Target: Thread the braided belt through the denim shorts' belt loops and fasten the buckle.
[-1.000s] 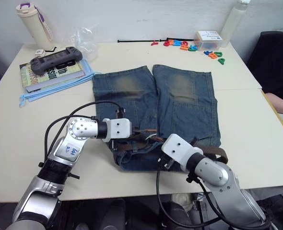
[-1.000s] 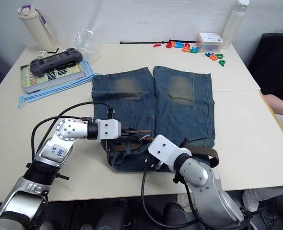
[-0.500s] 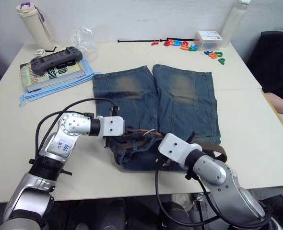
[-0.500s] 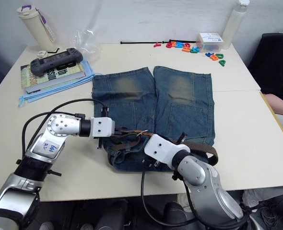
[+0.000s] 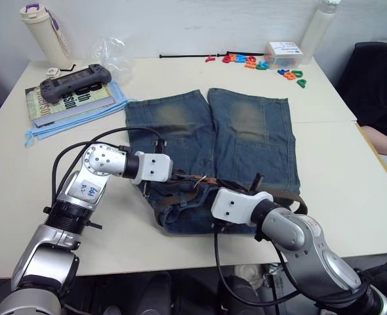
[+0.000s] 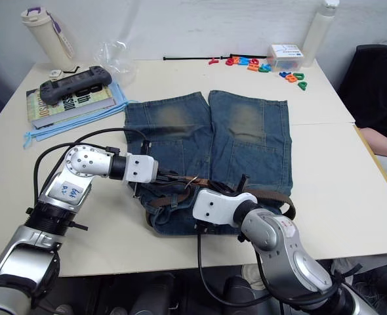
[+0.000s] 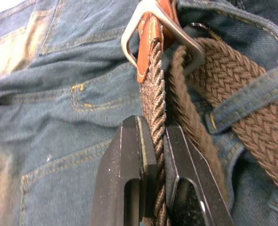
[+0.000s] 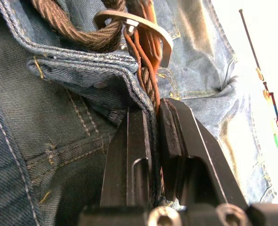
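Left eye view: the denim shorts [image 5: 210,141] lie flat in the middle of the table [image 5: 338,170], legs pointing to the far side, waistband at the near edge where both arms meet.
Braided belt: the braided belt [image 5: 282,199] runs along the waistband; a brown stretch comes out on the right side of the shorts and curves behind the right arm.
Left gripper: the left gripper [image 7: 153,155] is at the waistband, left of the centre. Its two black fingers [image 7: 134,160] are pressed onto the belt, with the woven strap pinched edgewise between them.
Buckle: in the left wrist view the buckle [image 7: 151,23] sits just beyond the left fingertips, a silver frame with the tan leather end of the strap wrapped on it. A second run of the brown strap lies beside it.
Belt loops: one of the belt loops [image 7: 252,92] crosses over the wide part of the strap, next to the buckle.
Right gripper: the right gripper [image 8: 155,117] is at the waistband from the near side, right of the left one. Its fingers are nearly together and clamp the belt's leather end together with the folded denim edge, just below the buckle.
Far side of table: coloured letters [image 5: 259,62], a small box [image 5: 283,54], a white bottle [image 5: 321,29].
Left side of table: a game controller [image 5: 74,80] on a book [image 5: 62,102], and a cream bottle [image 5: 44,33] behind them.
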